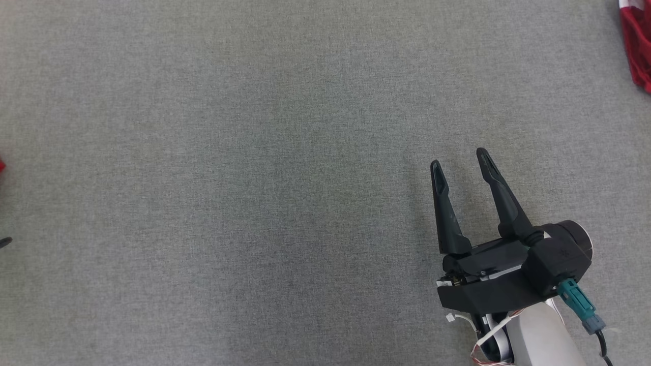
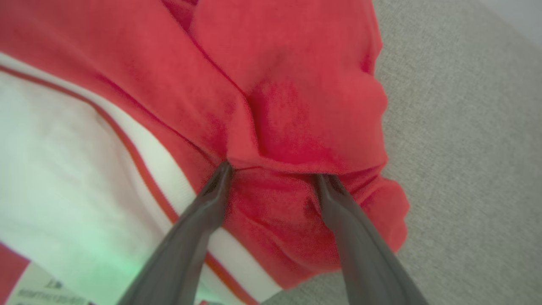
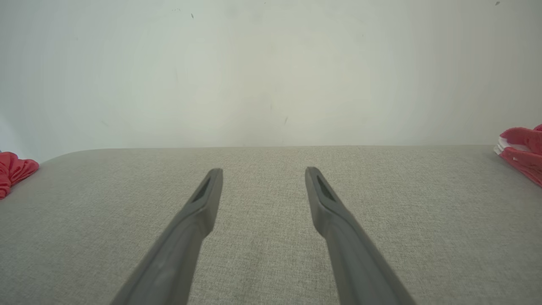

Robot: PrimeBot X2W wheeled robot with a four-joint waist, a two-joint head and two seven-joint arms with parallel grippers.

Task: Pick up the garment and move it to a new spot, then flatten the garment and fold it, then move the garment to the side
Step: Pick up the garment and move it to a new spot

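The red-and-white garment [image 2: 296, 84] lies bunched at the left of the grey surface [image 1: 254, 178]. The left gripper [image 2: 275, 171] has its jaws open, tips touching a fold. The pick-up looks to be in hand, and next the jaws must close on that fold. The right gripper [image 1: 459, 157] hovers well apart, jaws open. Another red cloth [image 1: 635, 46] lies far right, out of the way.

A grey woven fabric surface [image 1: 254, 178] runs back to a plain pale wall [image 3: 271, 72], seemingly evenly lit.

left hand [image 2: 273, 174]: fingers spread wide | right hand [image 1: 459, 158]: fingers spread wide, pointing forward
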